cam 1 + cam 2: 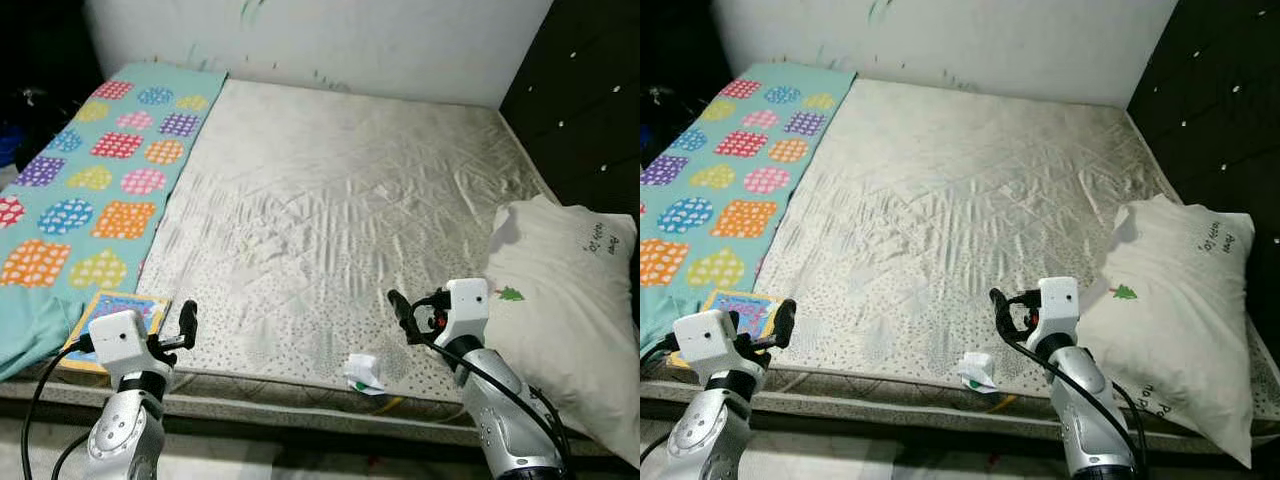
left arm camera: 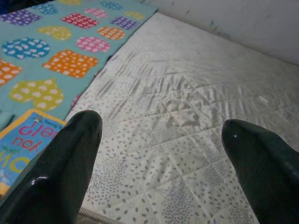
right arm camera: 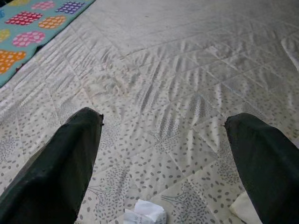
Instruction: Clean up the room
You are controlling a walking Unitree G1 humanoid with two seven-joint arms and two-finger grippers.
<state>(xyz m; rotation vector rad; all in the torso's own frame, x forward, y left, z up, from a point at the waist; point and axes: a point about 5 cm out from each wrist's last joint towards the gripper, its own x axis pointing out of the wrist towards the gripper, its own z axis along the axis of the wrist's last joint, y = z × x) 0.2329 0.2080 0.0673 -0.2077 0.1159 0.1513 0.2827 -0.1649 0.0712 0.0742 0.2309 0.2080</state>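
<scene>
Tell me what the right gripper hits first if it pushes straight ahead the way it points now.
Most likely the bare mattress. The right gripper is open and points across its quilted top; the crumpled paper lies just below and before the fingers, probably under that line. Depth is hard to judge.

pillow (image 1: 570, 300): cut at right edge | book (image 1: 120, 312): partly behind left arm

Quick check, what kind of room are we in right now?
Most likely a bedroom: a bare quilted mattress against the wall, a white pillow at its right edge, and a patterned blanket along its left.
</scene>
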